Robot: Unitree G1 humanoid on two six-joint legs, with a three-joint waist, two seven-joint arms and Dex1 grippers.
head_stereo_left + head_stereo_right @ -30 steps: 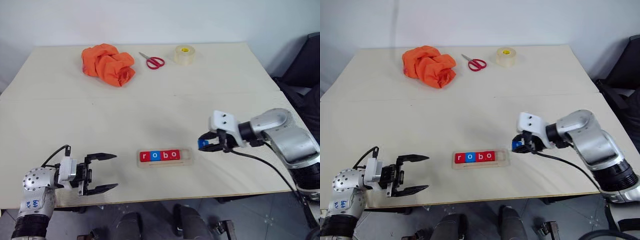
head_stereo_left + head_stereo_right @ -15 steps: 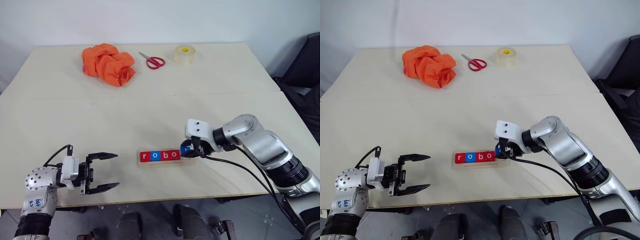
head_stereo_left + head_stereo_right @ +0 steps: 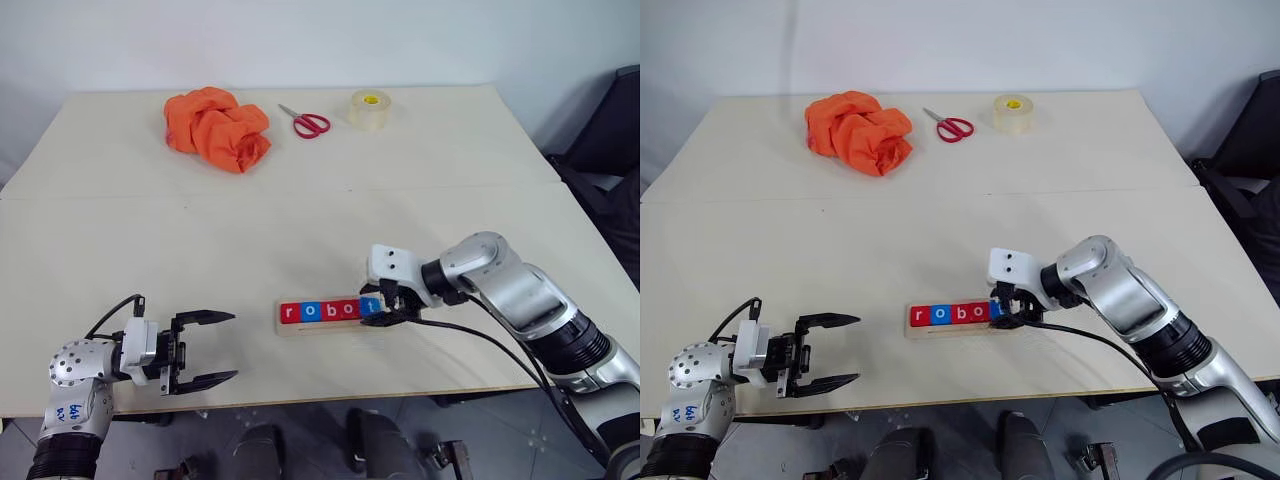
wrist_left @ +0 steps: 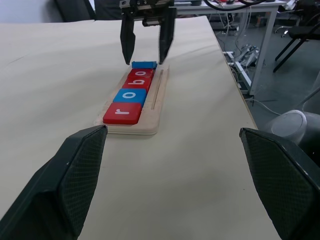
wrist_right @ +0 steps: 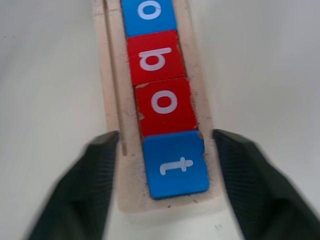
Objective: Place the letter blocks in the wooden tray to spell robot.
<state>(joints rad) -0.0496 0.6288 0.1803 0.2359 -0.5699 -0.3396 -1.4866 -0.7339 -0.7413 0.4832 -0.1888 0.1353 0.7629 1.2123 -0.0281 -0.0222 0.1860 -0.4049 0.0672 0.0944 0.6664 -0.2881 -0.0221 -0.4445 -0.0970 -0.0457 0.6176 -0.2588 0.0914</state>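
Note:
The wooden tray [image 3: 330, 327] lies near the table's front edge. In it the letter blocks form a row: red r [image 3: 291, 312], blue o [image 3: 310, 311], red b [image 3: 329, 310], red o [image 3: 348, 309] and blue t [image 5: 176, 164]. The t sits at the tray's right end against the second o. My right gripper [image 3: 383, 308] is open, its fingers [image 5: 102, 150] on either side of the t without clamping it. My left gripper [image 3: 215, 348] is open and empty, off to the tray's left and pointing at it.
At the table's far side lie an orange cloth [image 3: 215, 128], red-handled scissors [image 3: 305, 122] and a roll of tape [image 3: 368, 109]. A black chair [image 3: 612, 140] stands beyond the right edge. The front edge [image 3: 300, 398] runs just below the tray.
My right gripper carried the blue t left and down to the tray's right end, then opened; the t now rests in the tray. The left gripper stayed put.

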